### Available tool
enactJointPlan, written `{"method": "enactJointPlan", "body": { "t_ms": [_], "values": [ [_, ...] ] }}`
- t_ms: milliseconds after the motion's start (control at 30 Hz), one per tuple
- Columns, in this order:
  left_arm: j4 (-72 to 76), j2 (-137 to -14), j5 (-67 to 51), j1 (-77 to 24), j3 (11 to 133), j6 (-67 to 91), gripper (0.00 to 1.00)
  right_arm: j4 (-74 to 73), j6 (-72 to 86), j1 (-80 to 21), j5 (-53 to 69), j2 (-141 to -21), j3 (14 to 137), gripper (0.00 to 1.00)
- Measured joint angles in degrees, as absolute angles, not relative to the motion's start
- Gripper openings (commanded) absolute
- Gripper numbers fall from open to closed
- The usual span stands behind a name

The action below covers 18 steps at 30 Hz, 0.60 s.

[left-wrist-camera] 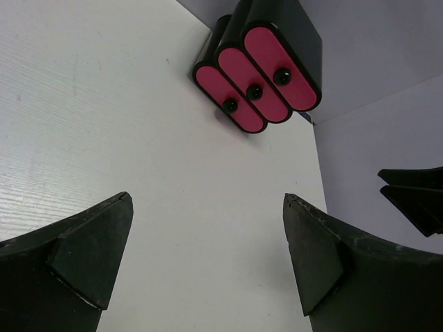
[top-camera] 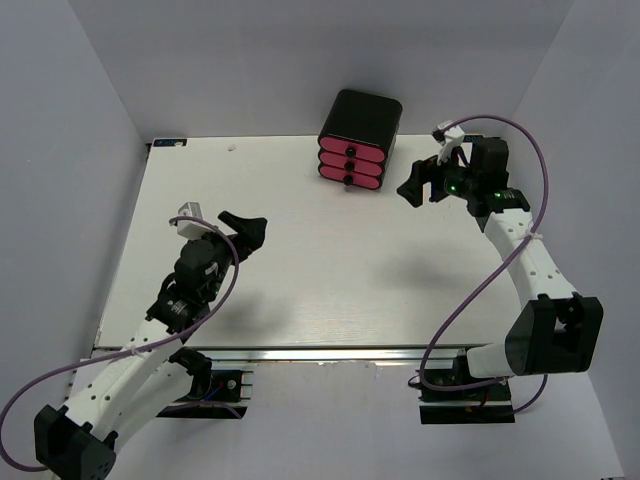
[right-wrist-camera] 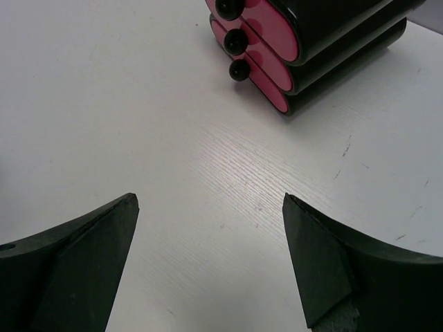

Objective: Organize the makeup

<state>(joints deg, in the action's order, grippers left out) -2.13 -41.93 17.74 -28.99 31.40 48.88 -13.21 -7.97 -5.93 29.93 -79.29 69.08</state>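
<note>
No makeup shows in any view: no compacts, palettes or sticks. My left gripper (top-camera: 245,232) is open and empty above the left middle of the white table (top-camera: 300,290). In the left wrist view its fingers (left-wrist-camera: 93,249) frame bare table. My right gripper (top-camera: 420,185) is open and empty, held above the table just right of the drawer box. In the right wrist view its fingers (right-wrist-camera: 325,256) frame bare table.
A black box with three pink drawers (top-camera: 358,140), all shut, stands at the back middle of the table. It also shows in the left wrist view (left-wrist-camera: 259,66) and in the right wrist view (right-wrist-camera: 297,41). Grey walls enclose the table.
</note>
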Motion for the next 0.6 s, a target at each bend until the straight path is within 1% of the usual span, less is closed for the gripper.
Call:
{"method": "enactJointPlan", "body": {
  "t_ms": [167,600],
  "values": [
    [-2.22,-39.16,17.50,-28.99,31.33,48.62,0.98,-14.52,-8.36,-5.89,28.67,-78.76,68.27,0.89],
    [-4.10,-36.82,16.64,-28.99,31.33,47.37,0.98,-15.29,-9.28,-5.54,25.02,-77.41,67.48,0.89]
  ]
}}
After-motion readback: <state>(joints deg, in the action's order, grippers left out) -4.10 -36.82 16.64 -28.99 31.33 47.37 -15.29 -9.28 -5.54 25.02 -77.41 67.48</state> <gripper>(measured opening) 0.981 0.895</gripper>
